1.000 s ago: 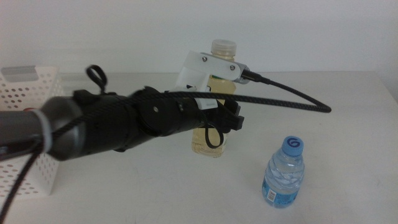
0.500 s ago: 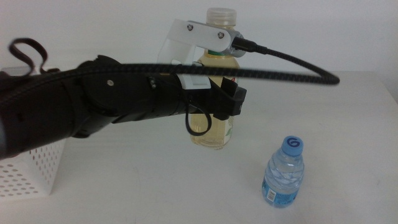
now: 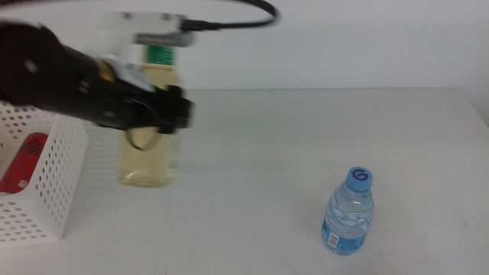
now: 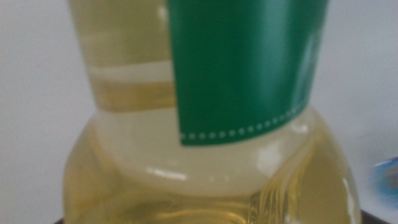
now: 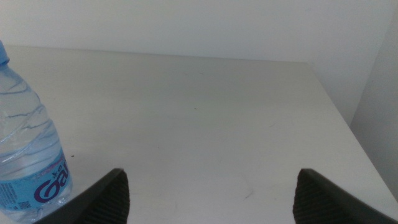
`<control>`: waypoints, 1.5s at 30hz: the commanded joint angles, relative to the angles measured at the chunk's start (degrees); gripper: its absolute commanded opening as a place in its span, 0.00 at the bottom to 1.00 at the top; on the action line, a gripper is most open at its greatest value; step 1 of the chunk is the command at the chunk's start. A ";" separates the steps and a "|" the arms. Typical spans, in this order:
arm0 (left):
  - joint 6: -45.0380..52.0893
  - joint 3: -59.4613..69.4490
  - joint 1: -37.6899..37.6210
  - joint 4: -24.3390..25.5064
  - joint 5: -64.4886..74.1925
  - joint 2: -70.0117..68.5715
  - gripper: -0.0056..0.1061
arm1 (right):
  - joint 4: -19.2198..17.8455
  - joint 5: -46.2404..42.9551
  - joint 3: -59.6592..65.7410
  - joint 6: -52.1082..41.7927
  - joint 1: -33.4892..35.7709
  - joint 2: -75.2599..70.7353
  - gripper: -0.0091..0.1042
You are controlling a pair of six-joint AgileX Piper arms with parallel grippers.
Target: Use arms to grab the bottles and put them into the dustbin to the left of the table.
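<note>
Off-white and matte, the table (image 3: 306, 153) carried the left gripper (image 3: 164, 114) at about ten o'clock, jaws clamped on the clear bottle of yellow liquid (image 3: 149, 145), held upright just beside the dustbin (image 3: 53, 176). That white perforated basket held a red soda can (image 3: 23, 162). At four o'clock stood the ribbed, blue-capped water bottle (image 3: 348, 212). Near it, the right gripper (image 5: 208, 193) waited, jaws wide apart and empty.
</note>
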 commanded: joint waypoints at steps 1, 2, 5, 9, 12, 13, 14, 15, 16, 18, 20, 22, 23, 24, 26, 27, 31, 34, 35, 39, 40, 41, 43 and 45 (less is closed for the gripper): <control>-3.90 -6.61 3.68 5.05 4.32 -3.20 0.01 | -0.41 -4.15 -0.43 -0.58 -0.31 -1.51 0.73; -2.84 -8.47 5.59 5.83 7.87 -2.99 0.01 | -0.41 -4.15 -0.43 -0.58 -0.31 -1.51 0.73; 0.53 -12.68 11.93 5.80 14.65 -2.08 0.01 | -0.41 -4.15 -0.43 -0.58 -0.31 -1.51 0.73; 2.78 -18.24 21.12 5.18 22.37 1.05 0.01 | -0.41 -4.15 -0.43 -0.58 -0.31 -1.51 0.73; 5.69 -21.62 27.50 1.84 27.36 3.91 0.01 | -0.41 -4.15 -0.43 -0.58 -0.31 -1.51 0.73; 7.38 -22.55 29.41 0.52 28.65 4.78 0.01 | -0.41 -4.15 -0.43 -0.58 -0.31 -1.51 0.73; 9.36 -23.65 31.07 -1.38 30.18 5.91 0.01 | -0.41 -4.15 -0.43 -0.58 -0.31 -1.51 0.73; 11.35 -24.66 32.51 -3.42 31.54 7.02 0.01 | -0.41 -4.15 -0.43 -0.58 -0.31 -1.51 0.73; 12.78 -25.62 33.50 -4.98 32.87 8.12 0.01 | -0.41 -4.15 -0.43 -0.58 -0.31 -1.51 0.73; 15.31 -27.26 35.55 -6.75 35.63 10.26 0.01 | -0.41 -4.15 -0.43 -0.58 -0.31 -1.51 0.73; 15.74 -28.27 36.75 -6.54 37.61 11.89 0.01 | -0.41 -4.15 -0.43 -0.58 -0.31 -1.51 0.73; 15.68 -28.53 37.63 -5.64 38.36 13.21 0.01 | -0.41 -4.15 -0.43 -0.58 -0.31 -1.51 0.73; 15.68 -28.53 38.02 -5.12 38.41 13.79 0.01 | -0.41 -4.15 -0.43 -0.58 -0.31 -1.51 0.73; 15.63 -28.47 38.23 -4.20 38.41 14.42 0.01 | -0.41 -4.15 -0.43 -0.58 -0.31 -1.51 0.73; 15.63 -28.35 38.43 -2.60 38.32 15.57 0.01 | -0.41 -4.15 -0.43 -0.58 -0.31 -1.51 0.73; 15.63 -28.35 38.43 -1.61 38.25 16.30 0.01 | -0.41 -4.15 -0.43 -0.58 -0.31 -1.51 0.73; 15.56 -28.35 38.43 2.27 38.36 18.65 0.01 | -0.41 -4.15 -0.43 -0.58 -0.31 -1.51 0.73; 15.49 -28.35 38.43 4.01 38.36 20.45 0.01 | -0.41 -4.15 -0.43 -0.58 -0.31 -1.51 0.73; 15.49 -28.35 38.43 4.36 38.29 20.89 0.01 | -0.41 -4.15 -0.43 -0.58 -0.31 -1.51 0.73; 15.49 -28.28 38.43 4.36 38.37 23.65 0.01 | -0.41 -4.15 -0.43 -0.58 -0.31 -1.51 0.73; 15.49 -28.28 38.43 4.71 38.44 24.43 0.01 | -0.41 -4.15 -0.43 -0.58 -0.31 -1.51 0.73; 15.49 -28.28 38.43 4.36 38.62 24.88 0.01 | -0.41 -4.15 -0.43 -0.58 -0.31 -1.51 0.73; 15.49 -28.28 38.43 4.71 39.15 26.40 0.01 | -0.41 -4.15 -0.43 -0.58 -0.31 -1.51 0.73; 15.49 -28.28 38.43 4.85 39.69 27.64 0.01 | -0.41 -4.15 -0.43 -0.58 -0.31 -1.51 0.73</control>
